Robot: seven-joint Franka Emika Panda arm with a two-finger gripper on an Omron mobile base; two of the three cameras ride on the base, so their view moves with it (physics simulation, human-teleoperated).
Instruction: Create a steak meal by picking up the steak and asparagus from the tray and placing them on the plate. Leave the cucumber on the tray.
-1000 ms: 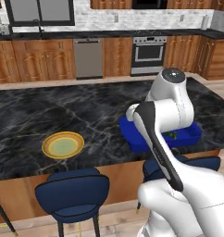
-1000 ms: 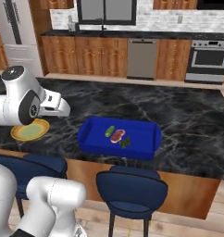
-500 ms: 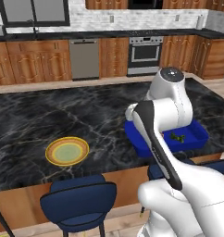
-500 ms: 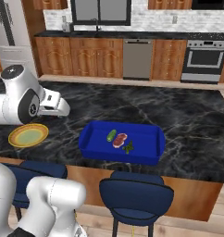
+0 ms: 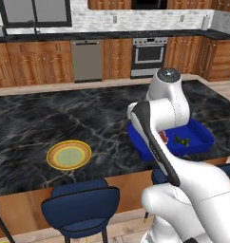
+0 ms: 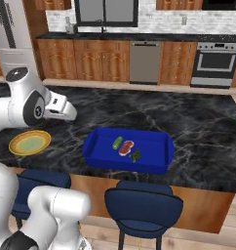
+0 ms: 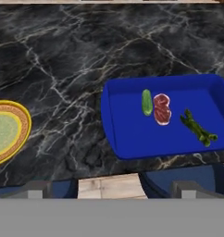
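The blue tray (image 6: pixel 154 165) (image 7: pixel 119 132) (image 5: pixel 202 142) lies on the black marble island near its front edge. Inside it, side by side, are the bright green cucumber (image 7: pixel 146 102) (image 6: pixel 117 142), the red steak (image 7: pixel 162 109) (image 6: pixel 126 147) (image 5: pixel 163 137) and the dark asparagus (image 7: pixel 197 127) (image 6: pixel 135 155) (image 5: pixel 182 140). The yellow-rimmed plate (image 5: pixel 69 155) (image 6: pixel 29 143) (image 7: pixel 3 129) sits empty on the counter, left of the tray. My gripper (image 7: pixel 111 189) hangs open and empty, high above the counter's front edge between plate and tray. In the left base view my arm hides part of the tray.
Blue bar stools (image 5: pixel 81 204) (image 6: pixel 142 205) stand tucked under the island's front edge. Bare marble counter (image 7: pixel 67 55) stretches behind the tray and plate. Wooden cabinets, a dishwasher and an oven (image 6: pixel 215 63) line the far wall.
The whole picture has shifted in both base views, so the base has driven sideways. The arm has changed its pose a little, and the tray, food and plate lie as before.
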